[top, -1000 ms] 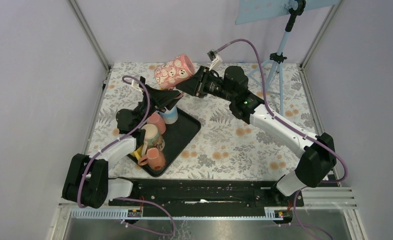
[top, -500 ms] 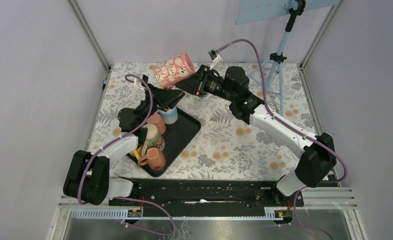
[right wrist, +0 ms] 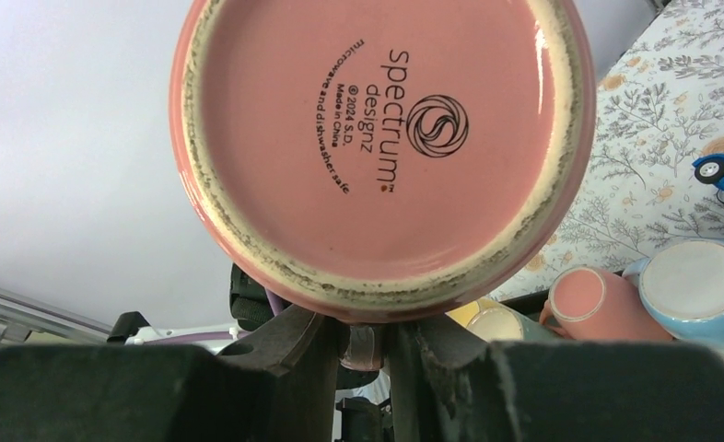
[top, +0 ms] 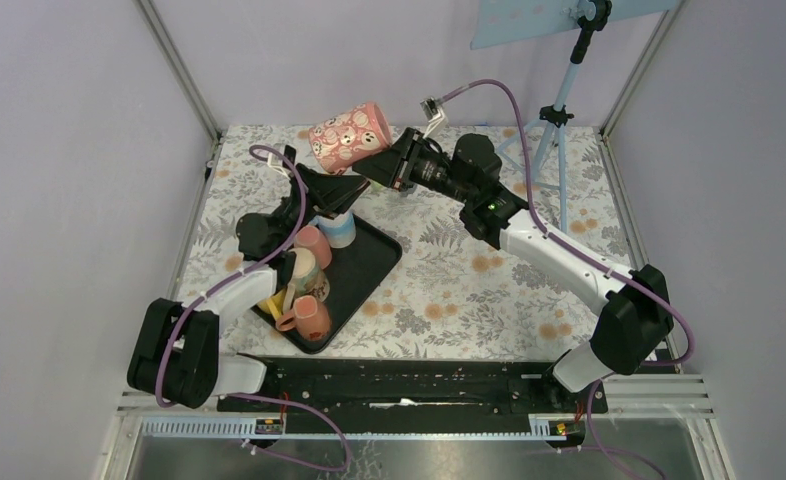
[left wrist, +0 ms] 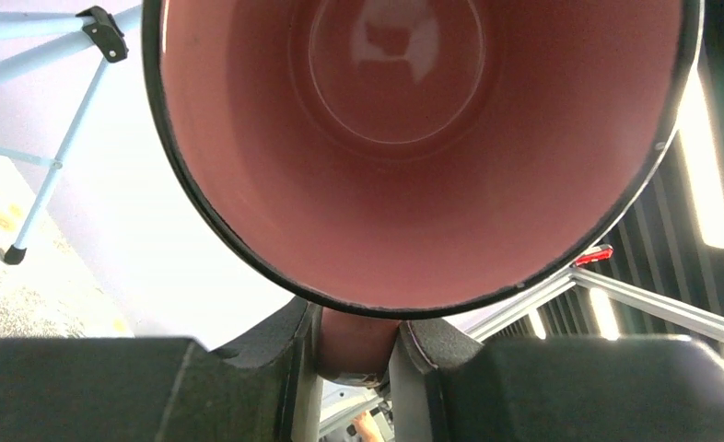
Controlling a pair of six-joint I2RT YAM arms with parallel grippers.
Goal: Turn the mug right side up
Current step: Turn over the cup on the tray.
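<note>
A pink mug [top: 349, 138] with white figures hangs in the air over the table's far left, lying on its side. In the right wrist view its base [right wrist: 381, 138] faces the camera, and my right gripper [right wrist: 366, 345] is shut on the handle below it. In the left wrist view I look straight into the mug's open mouth [left wrist: 404, 138]. The handle [left wrist: 358, 343] sits between the fingers of my left gripper [left wrist: 356, 359], with both pads against it. From above, the left gripper [top: 354, 187] and the right gripper [top: 367, 172] meet under the mug.
A black tray [top: 374, 255] lies under the left arm, holding a blue mug [top: 337, 230], two pink mugs [top: 312, 245] [top: 309, 318] and a green-and-cream one [top: 302, 270]. A blue tripod [top: 554, 120] stands at the back right. A small blue toy car [right wrist: 722, 175] sits on the cloth.
My left gripper's jaws have closed in onto the mug's handle. The mug has shifted slightly back and tipped a little flatter. The right gripper keeps its hold.
</note>
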